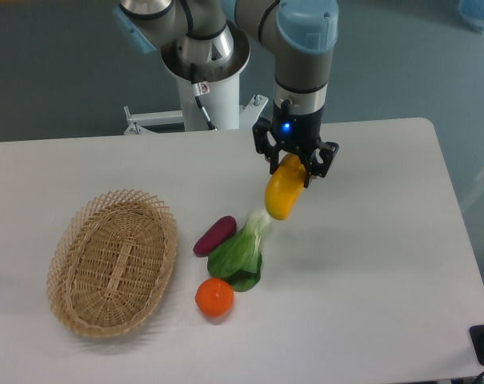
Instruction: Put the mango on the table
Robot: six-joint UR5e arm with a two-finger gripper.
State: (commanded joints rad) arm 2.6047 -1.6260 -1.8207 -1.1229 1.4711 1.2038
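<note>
The mango (282, 193) is held in the air by the pincer (294, 168), whose two fingers are pinched on its upper, orange-tinted end, so that the yellow body hangs down at a slant below the jaws. It is seen above the white table (370, 264), and no contact with the surface can be made out; a faint shadow to the right of the greens suggests that it is carried clear of the top. The grip at one end appears chosen so that the free end can be lowered first. Just below and to the left a leafy green vegetable (240, 258) is lying, with a purple eggplant-like piece (214, 235) touching its left side and a round orange (214, 297) just in front. A woven wicker basket (114, 308) is set well apart to the left, with nothing visible inside. The bare table to the right of the greens is judged the safer spot for setting down, since a straight descent might crowd the leaves.
</note>
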